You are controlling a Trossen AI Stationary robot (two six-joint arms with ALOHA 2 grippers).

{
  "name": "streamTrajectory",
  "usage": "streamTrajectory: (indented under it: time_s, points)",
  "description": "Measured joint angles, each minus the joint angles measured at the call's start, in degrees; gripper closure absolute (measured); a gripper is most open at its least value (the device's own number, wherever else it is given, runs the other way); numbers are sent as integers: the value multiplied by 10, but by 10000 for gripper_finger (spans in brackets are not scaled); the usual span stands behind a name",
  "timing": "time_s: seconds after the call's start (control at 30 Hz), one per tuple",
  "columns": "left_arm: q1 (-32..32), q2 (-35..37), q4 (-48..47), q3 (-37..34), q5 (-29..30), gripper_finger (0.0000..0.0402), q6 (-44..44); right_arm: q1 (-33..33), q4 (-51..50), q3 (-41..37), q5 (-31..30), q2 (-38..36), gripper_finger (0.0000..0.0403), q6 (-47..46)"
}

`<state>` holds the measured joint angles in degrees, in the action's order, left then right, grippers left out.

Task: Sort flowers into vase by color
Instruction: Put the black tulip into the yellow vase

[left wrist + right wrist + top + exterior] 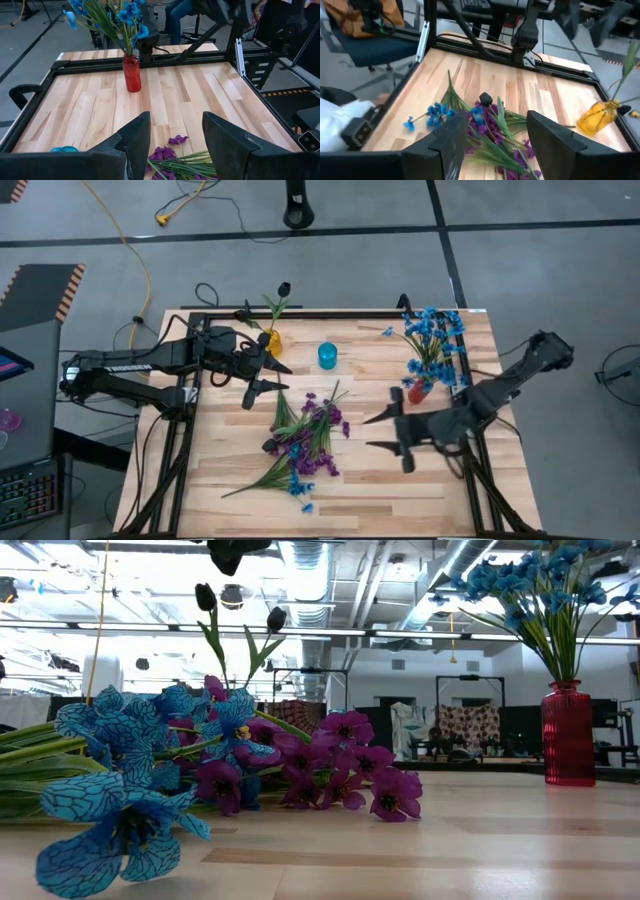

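Loose purple and blue artificial flowers heaped mid wooden worktop, awaiting sorting. Left pincer and right pincer flanking the heap, both spread apart and empty, apparently poised for picking.

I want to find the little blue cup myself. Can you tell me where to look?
Start at the wooden table and go to its far edge, between the yellow vase on the left and the red vase on the right. The blue cup stands there, apart from both. It is short, bright turquoise, with no flowers showing.
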<state>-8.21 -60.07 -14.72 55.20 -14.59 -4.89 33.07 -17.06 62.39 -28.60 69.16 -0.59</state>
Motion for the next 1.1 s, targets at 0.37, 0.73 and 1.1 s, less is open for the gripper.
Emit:
streamTrajectory:
  time_s: [0.37, 0.73, 1.1]
  points:
    - [0, 0, -8, 0, 0, 233, 0, -14, 62, 0, 0, 102, 193, 11]
    - [0, 0, -14, 0, 0, 233, 0, -36, 105, 0, 1, 193, 209, 11]
    - [0, 0, -14, 0, 0, 233, 0, -100, 110, 0, 2, 255, 210, 11]
